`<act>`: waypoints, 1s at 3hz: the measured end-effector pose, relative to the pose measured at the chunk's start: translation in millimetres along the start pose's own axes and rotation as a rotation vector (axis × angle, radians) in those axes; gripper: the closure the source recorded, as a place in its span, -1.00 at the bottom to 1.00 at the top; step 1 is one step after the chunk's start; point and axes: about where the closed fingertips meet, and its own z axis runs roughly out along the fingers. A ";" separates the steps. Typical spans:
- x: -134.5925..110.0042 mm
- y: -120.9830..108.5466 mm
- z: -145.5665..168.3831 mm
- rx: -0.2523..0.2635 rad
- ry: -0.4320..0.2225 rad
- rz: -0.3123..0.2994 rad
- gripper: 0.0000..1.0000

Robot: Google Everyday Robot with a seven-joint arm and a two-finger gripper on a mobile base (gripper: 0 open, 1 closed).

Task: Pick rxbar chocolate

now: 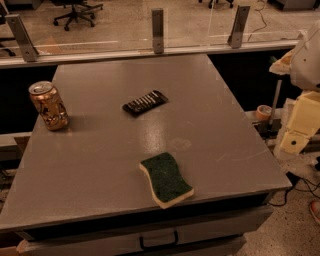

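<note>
A grey table fills most of the frame, its top running from the bottom edge up to a glass partition held by three metal posts across the upper part of the frame. Beyond the glass, an office chair stands on a pale floor at the upper left.

At the right edge of the frame, off the side of the table and well apart from everything on it, hangs the robot's cream-coloured gripper. It has hold of nothing, and whether it is open or closed cannot be told from this angle.

A drawer runs along the table's front at the bottom of the frame. It is closed, with a dark handle at its centre, so its contents are hidden.

Three things lie well apart on the tabletop. A green sponge with a cream base sits low and centre, near the front edge. A gold-brown drink can stands upright at the left of the frame, close to the table's left side. What it holds cannot be seen.

The rxbar chocolate, a flat black wrapper with rows of pale lettering, lies near the middle of the table. It sits above the sponge and to the right of the can, with its right end angled toward the upper right.

A small roll of tape sits on a ledge just past the table's right side, below and to the left of the gripper.
</note>
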 end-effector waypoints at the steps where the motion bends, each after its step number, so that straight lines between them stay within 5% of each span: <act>1: -1.5 -2.1 1.1 -0.002 -0.005 -0.003 -1.00; 2: -12.9 -18.3 11.1 -0.021 -0.045 -0.024 -1.00; 3: -55.8 -55.5 41.0 -0.047 -0.150 -0.116 -1.00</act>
